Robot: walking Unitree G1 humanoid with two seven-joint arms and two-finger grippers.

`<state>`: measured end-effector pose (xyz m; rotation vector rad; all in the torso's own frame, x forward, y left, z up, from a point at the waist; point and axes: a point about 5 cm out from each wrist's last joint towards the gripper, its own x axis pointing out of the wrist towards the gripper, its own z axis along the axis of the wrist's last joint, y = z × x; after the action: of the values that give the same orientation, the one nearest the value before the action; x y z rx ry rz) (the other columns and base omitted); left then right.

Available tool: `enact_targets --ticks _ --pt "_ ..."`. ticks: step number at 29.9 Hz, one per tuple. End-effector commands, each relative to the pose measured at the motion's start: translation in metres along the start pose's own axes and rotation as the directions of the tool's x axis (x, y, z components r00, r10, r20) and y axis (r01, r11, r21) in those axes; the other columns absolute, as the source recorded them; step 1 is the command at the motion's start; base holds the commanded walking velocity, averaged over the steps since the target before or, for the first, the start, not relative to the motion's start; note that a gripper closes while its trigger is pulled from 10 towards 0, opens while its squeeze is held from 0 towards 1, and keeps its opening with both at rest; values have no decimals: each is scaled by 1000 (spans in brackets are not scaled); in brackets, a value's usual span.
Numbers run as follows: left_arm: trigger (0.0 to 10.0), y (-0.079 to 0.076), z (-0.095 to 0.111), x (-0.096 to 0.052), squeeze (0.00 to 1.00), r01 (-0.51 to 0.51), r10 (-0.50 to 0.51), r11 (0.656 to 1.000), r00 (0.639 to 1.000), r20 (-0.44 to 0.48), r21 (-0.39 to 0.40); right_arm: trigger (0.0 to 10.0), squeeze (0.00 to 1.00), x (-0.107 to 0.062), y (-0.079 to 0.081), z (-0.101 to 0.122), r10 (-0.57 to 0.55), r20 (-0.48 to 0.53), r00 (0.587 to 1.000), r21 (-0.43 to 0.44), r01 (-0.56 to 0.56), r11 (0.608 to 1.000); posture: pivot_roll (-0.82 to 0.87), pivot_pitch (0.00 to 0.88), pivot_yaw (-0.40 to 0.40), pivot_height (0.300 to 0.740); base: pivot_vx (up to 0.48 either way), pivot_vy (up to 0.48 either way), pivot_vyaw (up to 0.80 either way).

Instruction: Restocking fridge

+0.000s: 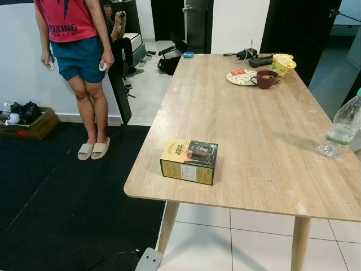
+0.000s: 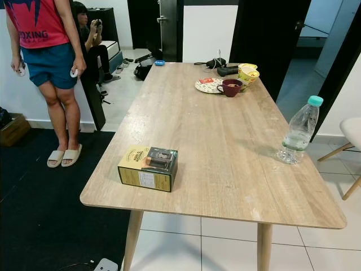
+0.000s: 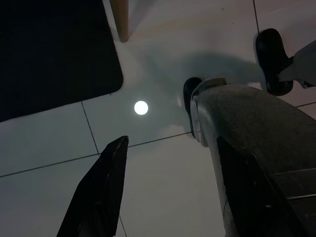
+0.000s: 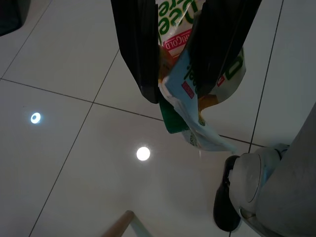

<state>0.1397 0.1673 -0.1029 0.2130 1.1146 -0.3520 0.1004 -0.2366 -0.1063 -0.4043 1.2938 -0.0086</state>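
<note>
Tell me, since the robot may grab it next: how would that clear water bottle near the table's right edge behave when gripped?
The plastic water bottle stands tall and narrow, so a sideways push would probably tip it. It looks mostly empty, so likely light. Its thin clear walls may buckle under a squeeze.

The right end effector points down at a pale tiled floor, its two black fingers closed on a crumpled green-and-white packet that hangs below their tips. Two bright light spots reflect on the tiles. The robot's grey leg and dark foot stand near the packet, and a wooden leg tip pokes in beside them.
</note>
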Motion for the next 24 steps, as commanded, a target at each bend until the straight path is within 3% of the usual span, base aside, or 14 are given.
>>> enact_targets --ticks 1,24 --pt "10000 5 -10 -2 0 -10 10 1000 999 -38 16 10000 0 0 0 0 0 -1 1000 -10 0 1000 14 0 -39 740 -334 0 0" --pt "10000 2 -12 -2 0 -7 8 1000 999 -47 24 10000 0 0 -2 -1 -3 -3 1000 -25 3 1000 12 0 -43 740 -359 0 0"
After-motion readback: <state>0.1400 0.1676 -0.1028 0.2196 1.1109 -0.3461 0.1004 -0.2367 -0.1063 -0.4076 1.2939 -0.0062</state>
